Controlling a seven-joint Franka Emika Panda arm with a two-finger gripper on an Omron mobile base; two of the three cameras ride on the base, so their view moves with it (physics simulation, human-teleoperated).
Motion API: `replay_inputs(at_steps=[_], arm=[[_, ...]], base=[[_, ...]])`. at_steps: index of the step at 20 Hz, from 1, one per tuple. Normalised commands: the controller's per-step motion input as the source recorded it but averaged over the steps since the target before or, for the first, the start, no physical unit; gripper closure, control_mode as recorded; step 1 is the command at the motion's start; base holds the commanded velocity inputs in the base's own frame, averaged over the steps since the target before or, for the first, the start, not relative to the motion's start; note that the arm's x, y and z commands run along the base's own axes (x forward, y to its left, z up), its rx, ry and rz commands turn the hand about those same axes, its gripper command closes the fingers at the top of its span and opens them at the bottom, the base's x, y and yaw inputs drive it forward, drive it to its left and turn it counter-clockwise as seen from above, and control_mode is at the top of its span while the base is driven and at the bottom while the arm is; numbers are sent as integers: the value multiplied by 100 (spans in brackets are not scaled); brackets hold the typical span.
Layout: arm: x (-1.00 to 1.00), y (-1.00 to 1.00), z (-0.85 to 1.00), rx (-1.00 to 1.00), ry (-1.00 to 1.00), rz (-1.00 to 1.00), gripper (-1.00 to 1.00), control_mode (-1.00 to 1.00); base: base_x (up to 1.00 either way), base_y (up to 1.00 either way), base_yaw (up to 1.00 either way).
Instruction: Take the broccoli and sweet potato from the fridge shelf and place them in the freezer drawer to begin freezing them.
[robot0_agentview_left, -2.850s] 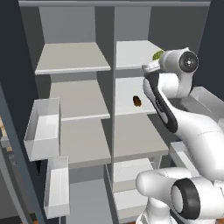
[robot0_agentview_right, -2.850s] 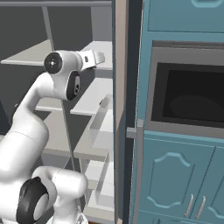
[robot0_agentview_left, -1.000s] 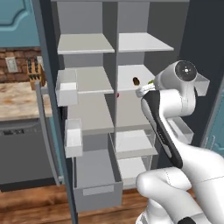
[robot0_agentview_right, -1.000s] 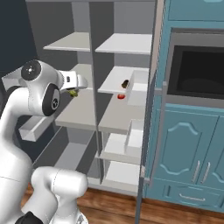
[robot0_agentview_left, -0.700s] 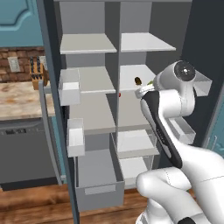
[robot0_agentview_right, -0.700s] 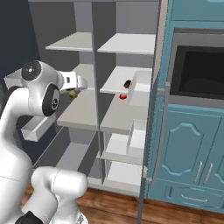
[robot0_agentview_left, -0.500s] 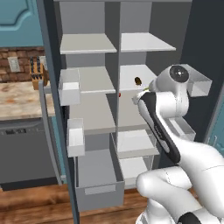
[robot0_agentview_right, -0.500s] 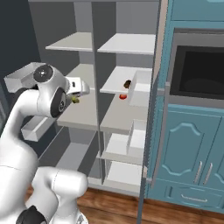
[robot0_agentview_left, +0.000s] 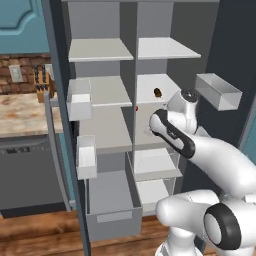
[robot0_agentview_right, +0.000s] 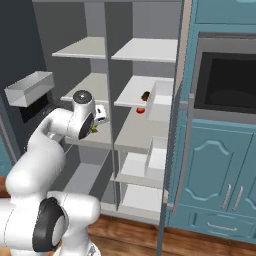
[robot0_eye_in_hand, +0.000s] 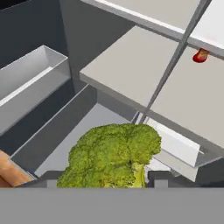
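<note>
Since half a second back the wrist has dropped a little: the gripper (robot0_agentview_right: 95, 127) still points down into the fridge, just below the second shelf. Base views unchanged over that span, fridge fixtures in the same place.

Near: the 2 dark fingers (robot0_eye_in_hand: 162, 177) are closed part-way on the lumpy yellow-green broccoli clump (robot0_eye_in_hand: 113, 155), which sits between them in the hand view. In the right base view it shows as a small green speck at the gripper tip.

Below and beyond it: the wide grey box-shaped freezer drawer (robot0_agentview_left: 113, 218) is pulled out at the bottom of the left column, plain front panel facing the room. In the hand view its grey floor lies under the broccoli, which is above it and not touching.

Further back: the small dark brown-orange sweet potato lump (robot0_agentview_left: 158, 92) lies on the second white shelf (robot0_agentview_left: 151, 96) of the right column, well apart from the gripper. A small red item (robot0_agentview_right: 140, 110) sits toward the back of the shelf below it. Pale open door bin (robot0_agentview_left: 218, 90) hangs right of the arm in the left base view.
</note>
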Motion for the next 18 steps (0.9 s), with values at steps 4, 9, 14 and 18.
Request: replay_inputs(at_steps=[4, 9, 14, 18], arm=[[8, 46, -100, -2, 11, 17, 100, -100], [0, 49, -98, -6, 17, 6, 100, -100], [0, 39, -80, -3, 17, 6, 100, -100], [3, 18, -56, 0, 19, 7, 100, -100]], base=[[0, 0, 0], [0, 0, 0], [0, 0, 0], [0, 0, 0]])
